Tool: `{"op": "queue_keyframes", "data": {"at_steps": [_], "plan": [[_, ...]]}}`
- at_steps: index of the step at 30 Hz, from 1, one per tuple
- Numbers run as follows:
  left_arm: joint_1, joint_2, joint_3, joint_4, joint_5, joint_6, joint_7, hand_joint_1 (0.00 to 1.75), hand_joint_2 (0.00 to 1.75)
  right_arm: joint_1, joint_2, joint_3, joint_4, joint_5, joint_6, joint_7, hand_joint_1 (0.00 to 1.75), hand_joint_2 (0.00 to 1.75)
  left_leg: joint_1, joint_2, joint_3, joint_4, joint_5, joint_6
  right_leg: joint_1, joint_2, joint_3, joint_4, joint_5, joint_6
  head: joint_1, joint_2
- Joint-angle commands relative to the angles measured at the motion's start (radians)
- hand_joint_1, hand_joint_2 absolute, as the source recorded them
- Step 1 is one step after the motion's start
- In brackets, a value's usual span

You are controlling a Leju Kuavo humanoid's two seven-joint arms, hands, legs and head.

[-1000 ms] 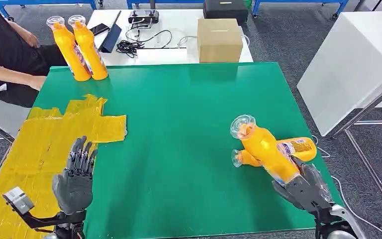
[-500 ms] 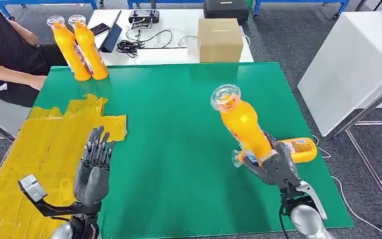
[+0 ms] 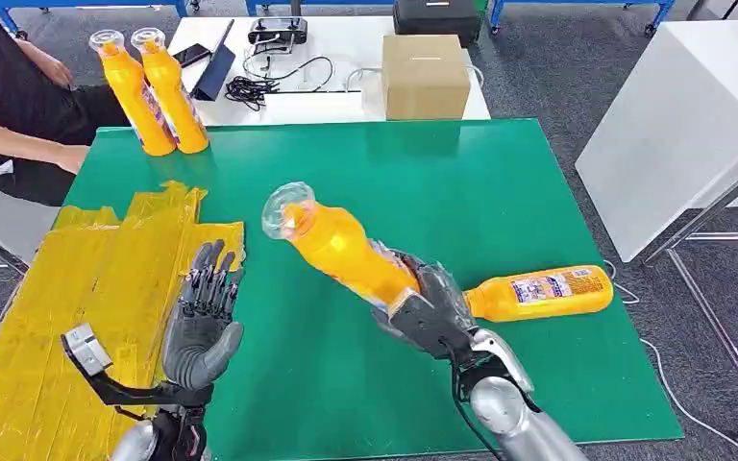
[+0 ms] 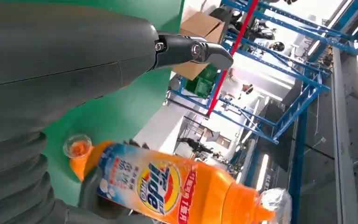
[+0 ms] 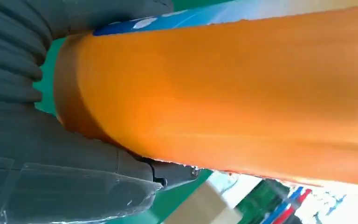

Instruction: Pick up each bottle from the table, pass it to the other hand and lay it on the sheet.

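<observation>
Above the middle of the green table, the right hand holds an orange bottle by its fat bottom end. The bottle is up in the air and tipped over, with its clear cap pointing toward the left hand. The left hand is empty, with its fingers straight, a little apart and pointing up, and its palm faces the bottle. It hangs just over the edge of the yellow sheet, near the bottle but not touching it. So I think the job is at the passing step: one bottle is picked up and is on its way to the other hand. Next, the right hand likely needs to bring the bottle closer, and the left hand needs to wrap around the neck or middle before the right hand lets go. If the right hand lets go too soon, the bottle could drop. After that the bottle should be laid flat on the sheet. Another bottle lies on its side on the table near the right edge, waiting. Two more bottles stand at the far left corner, next to a person's arm. The right hand's fingers hide the bottom of the held bottle, and its label is hard to read from above.
</observation>
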Motion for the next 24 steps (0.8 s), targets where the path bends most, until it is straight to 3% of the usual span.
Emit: {"op": "queue_keyframes", "data": {"at_steps": [1,13,24], "plan": [[-0.051,0.008,-0.018,0.092,0.005,-0.002,0.007,0.0,1.75,-0.142,0.042,0.153,0.151,0.001,0.011,0.016,1.75,1.75,0.0,0.004,0.002,-0.001,0.0,-0.001,0.0,0.003,0.001,-0.001,0.001,0.0,0.0,0.0],[-0.069,0.006,-0.026,0.112,0.013,-0.008,0.012,0.0,1.75,-0.219,0.085,0.257,0.204,-0.007,0.038,0.049,1.75,1.75,0.001,0.003,0.003,-0.001,0.0,-0.002,0.001,0.002,0.002,-0.001,0.0,-0.001,-0.001,0.0],[-0.07,0.006,-0.026,0.113,0.013,-0.008,0.012,0.0,1.75,-0.222,0.089,0.262,0.211,-0.007,0.038,0.052,1.75,1.75,0.0,0.001,0.001,0.0,0.0,-0.001,0.0,0.0,0.001,-0.001,0.0,0.0,0.0,0.0]]}}
